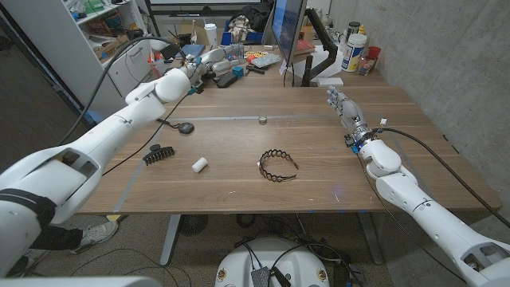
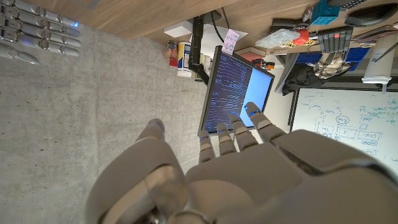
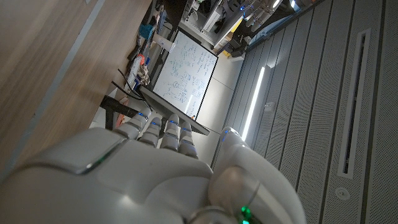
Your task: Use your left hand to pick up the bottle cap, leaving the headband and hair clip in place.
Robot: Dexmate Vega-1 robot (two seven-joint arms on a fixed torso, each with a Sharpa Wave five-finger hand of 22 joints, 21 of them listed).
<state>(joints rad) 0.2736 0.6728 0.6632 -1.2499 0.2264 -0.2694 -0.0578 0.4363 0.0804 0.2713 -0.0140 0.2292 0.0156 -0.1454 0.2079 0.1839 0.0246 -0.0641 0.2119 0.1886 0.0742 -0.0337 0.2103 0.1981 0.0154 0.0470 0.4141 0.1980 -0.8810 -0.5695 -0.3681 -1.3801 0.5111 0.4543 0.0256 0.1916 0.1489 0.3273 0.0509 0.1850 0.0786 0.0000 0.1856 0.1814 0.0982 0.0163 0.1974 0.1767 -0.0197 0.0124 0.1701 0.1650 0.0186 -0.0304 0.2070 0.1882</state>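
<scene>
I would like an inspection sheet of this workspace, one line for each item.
Surface: wooden table, with pale tape lines.
Job's things: small bottle cap near table middle; black headband toward the front; black hair clip on the left side.
Clutter: white cylinder; black round object.
Robot hands: left robot hand raised at the back edge, fingers apart, holding nothing; right robot hand over the right side, fingers straight, holding nothing.
Cables: black cable on the right arm.
Surroundings: monitor, whiteboard, concrete wall.
</scene>
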